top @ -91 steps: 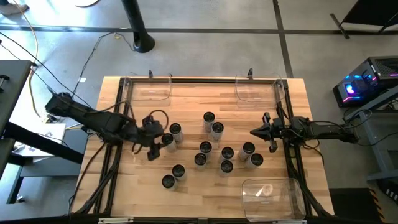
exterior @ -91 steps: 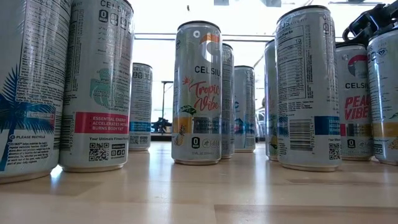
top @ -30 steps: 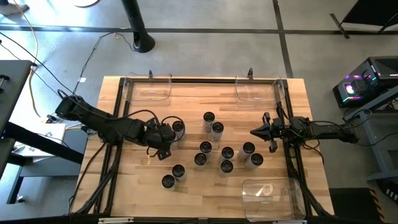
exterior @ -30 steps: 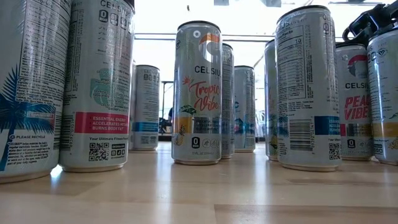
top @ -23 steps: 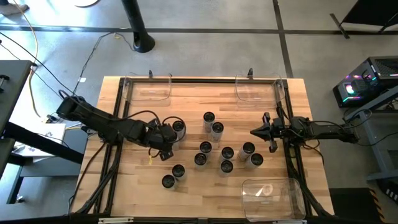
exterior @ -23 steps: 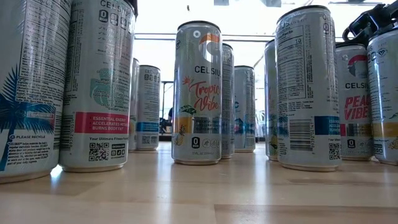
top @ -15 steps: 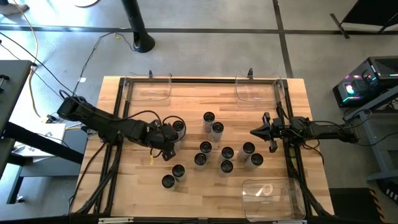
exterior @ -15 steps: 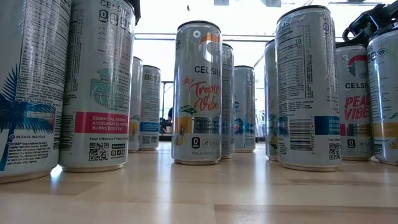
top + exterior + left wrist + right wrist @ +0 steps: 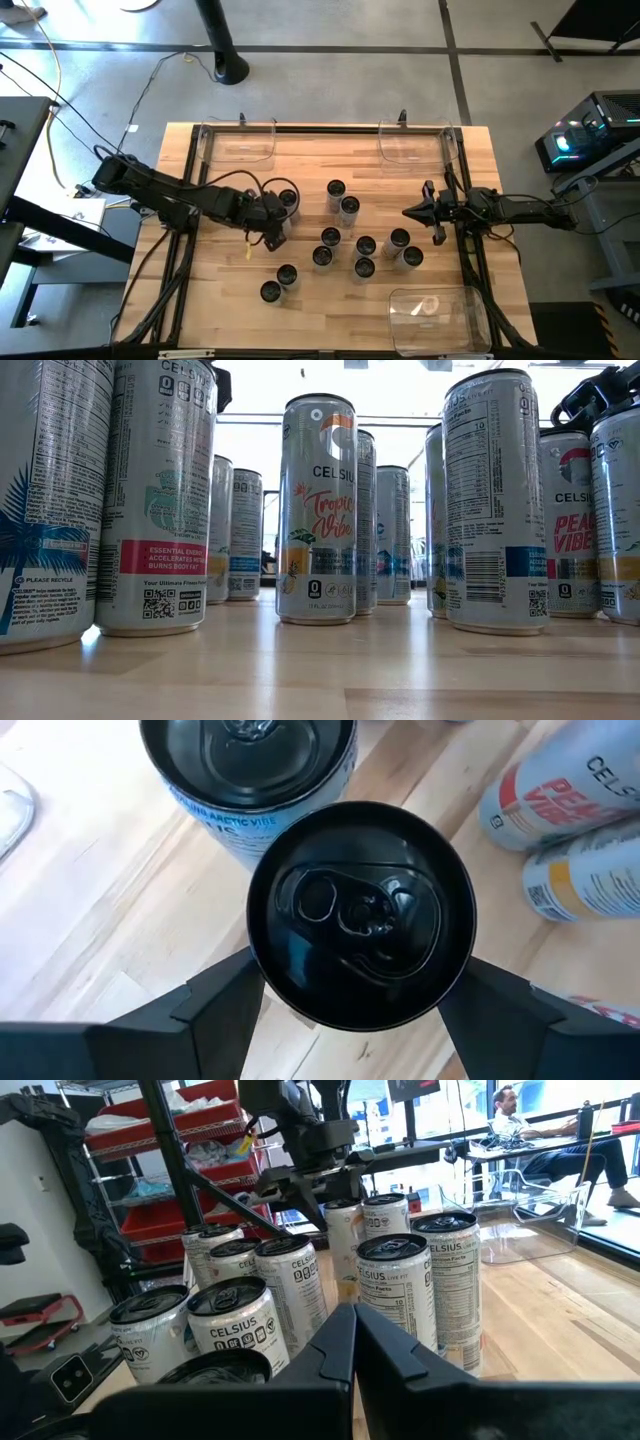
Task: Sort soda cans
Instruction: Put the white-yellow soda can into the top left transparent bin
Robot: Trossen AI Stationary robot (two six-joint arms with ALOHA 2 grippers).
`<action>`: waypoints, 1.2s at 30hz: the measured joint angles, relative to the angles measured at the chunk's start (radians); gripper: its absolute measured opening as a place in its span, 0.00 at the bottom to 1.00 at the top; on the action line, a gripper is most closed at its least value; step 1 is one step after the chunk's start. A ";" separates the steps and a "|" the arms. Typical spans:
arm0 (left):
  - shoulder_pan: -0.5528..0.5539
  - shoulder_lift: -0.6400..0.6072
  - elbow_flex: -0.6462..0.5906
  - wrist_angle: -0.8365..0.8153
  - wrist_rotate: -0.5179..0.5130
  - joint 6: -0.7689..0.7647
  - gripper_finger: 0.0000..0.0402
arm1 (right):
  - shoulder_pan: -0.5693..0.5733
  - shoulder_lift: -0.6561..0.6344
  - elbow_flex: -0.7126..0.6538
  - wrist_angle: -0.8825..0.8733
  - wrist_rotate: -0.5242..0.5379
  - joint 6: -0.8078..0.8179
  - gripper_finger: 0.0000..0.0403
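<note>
Several pale soda cans with dark tops stand upright on the wooden table, most in a cluster [image 9: 350, 240] at its middle and two [image 9: 278, 283] nearer the front left. My left gripper [image 9: 270, 218] is left of the cluster, shut on one can [image 9: 360, 925]. Right beside that can, on its far right, stands another can [image 9: 248, 760]. My right gripper [image 9: 415, 212] waits shut at the cluster's right side, touching nothing, with its fingers [image 9: 352, 1335] closed together. My left gripper holds the can by its upper wall just under the rim [image 9: 258, 955], pinched between the two fingers [image 9: 215, 1010], one on each side. The fingers come from above, pointing down. The can stays upright; I cannot tell whether its base is on the table.
Two clear plastic bins sit at the far edge [image 9: 240, 140] [image 9: 410, 140] and a third at the near right corner [image 9: 440, 315]. A black frame runs round the table [image 9: 190, 250]. Bare wood lies between the cluster and the far bins.
My left gripper has moved toward the table's right with the can in its hold, closing on the cluster. In the low view the held can has come out from behind a near can, and the neighbouring can beside it has shifted a little to the right too.
</note>
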 joint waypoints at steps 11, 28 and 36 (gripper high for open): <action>0.033 0.000 0.000 0.010 -0.014 -0.025 0.83 | 0.000 0.000 0.000 0.000 0.000 0.000 0.00; 0.033 -0.002 0.001 0.031 -0.027 -0.007 0.65 | 0.000 0.000 0.000 0.000 0.000 0.000 0.00; 0.036 -0.008 0.126 -0.195 0.009 -0.016 0.60 | 0.000 0.000 0.000 0.000 0.000 0.000 0.00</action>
